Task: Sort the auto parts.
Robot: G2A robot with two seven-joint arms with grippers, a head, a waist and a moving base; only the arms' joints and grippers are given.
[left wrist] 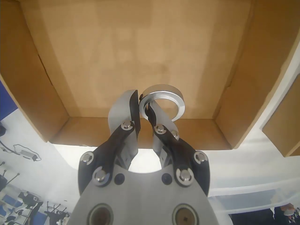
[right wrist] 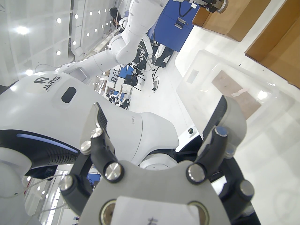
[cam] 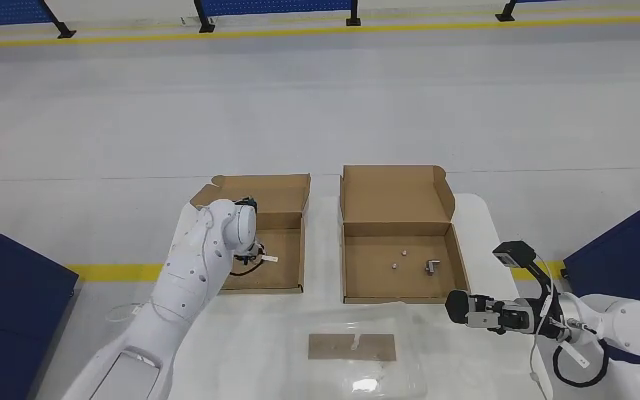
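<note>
While the left gripper [left wrist: 142, 102] pinches a metal ring [left wrist: 161, 90] over the left cardboard box [left wrist: 140, 47], small parts [cam: 433, 266] lie in the right box [cam: 380, 245]. The right gripper [right wrist: 160, 105] hangs with fingers spread; sorting seems nearly complete.

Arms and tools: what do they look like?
The left arm and right arm are glossy white, rounded, with thin cables near the wrists. The left tool and right tool have grey metal plates, black linkages with silver pins, and grey fingers with black pads.
</note>
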